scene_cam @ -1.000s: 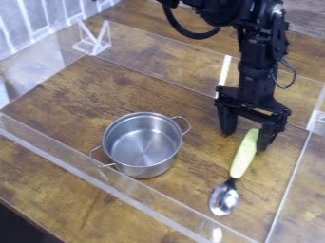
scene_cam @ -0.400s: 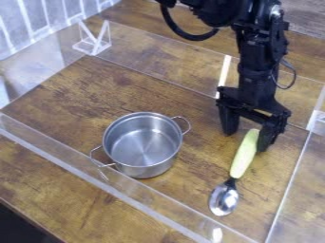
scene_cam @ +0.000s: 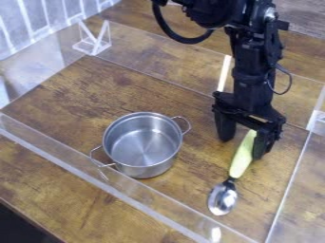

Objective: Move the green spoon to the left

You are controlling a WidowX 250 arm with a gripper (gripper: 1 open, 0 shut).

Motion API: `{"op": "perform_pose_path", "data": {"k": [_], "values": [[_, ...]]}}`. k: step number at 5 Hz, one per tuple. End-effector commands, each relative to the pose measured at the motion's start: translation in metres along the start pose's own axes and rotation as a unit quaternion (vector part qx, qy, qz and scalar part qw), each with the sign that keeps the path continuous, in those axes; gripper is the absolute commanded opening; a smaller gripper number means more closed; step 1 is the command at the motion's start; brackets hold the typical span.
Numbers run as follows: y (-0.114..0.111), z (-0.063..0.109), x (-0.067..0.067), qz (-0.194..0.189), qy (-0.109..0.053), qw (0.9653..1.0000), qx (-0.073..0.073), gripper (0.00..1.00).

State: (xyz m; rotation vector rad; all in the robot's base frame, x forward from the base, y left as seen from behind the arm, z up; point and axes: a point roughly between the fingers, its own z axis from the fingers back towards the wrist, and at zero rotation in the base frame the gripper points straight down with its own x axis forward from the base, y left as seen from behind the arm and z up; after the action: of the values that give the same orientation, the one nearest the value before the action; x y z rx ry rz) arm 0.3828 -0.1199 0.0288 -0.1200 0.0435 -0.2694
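**Open jaws over the handle end of the green spoon**

Nearest the camera we have the green spoon [scene_cam: 234, 174], lying flat on the wooden table [scene_cam: 76, 95] close to the clear wall at the front right. Its shiny round bowl is the nearest part, pointing toward us and slightly to the picture's left; the thick yellow-green handle runs up and away from it, leaning a little to the right. So the long axis goes near to far, close to upright in the picture.

At the far end of that handle we meet our gripper [scene_cam: 246, 139]. It points straight down with its two dark fingers spread wide and nothing between them but the handle tip. One finger stands to the left of the handle end and one to the right, so the jaws appear to straddle the spoon across its width. We cannot tell from this view whether the fingertips touch the table or hang just above it.

We judge that the coming grasp turns on this: the spoon extends from the hand toward the camera, so a close here would pinch the handle near its far end, leaving the heavier bowl hanging out in front.

To the picture's left, well apart from the spoon, sits the steel pot [scene_cam: 143, 144], upright and empty. The leftward carry would head toward it.
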Motion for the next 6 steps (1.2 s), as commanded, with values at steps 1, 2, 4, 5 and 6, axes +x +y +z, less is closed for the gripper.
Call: {"op": "perform_pose_path", "data": {"k": [1,2,4,5,6], "values": [[-0.008,0.009,0.006,0.025,-0.010,0.9996,-0.002,1.00],[-0.011,0.006,0.012,0.041,-0.006,0.9991,-0.005,1.00],[-0.011,0.004,0.018,0.068,0.006,0.9977,-0.002,1.00],[-0.023,0.002,0.017,0.087,0.014,0.9961,0.002,1.00],[-0.036,0.000,0.015,0.106,0.022,0.9941,0.008,0.00]]}}
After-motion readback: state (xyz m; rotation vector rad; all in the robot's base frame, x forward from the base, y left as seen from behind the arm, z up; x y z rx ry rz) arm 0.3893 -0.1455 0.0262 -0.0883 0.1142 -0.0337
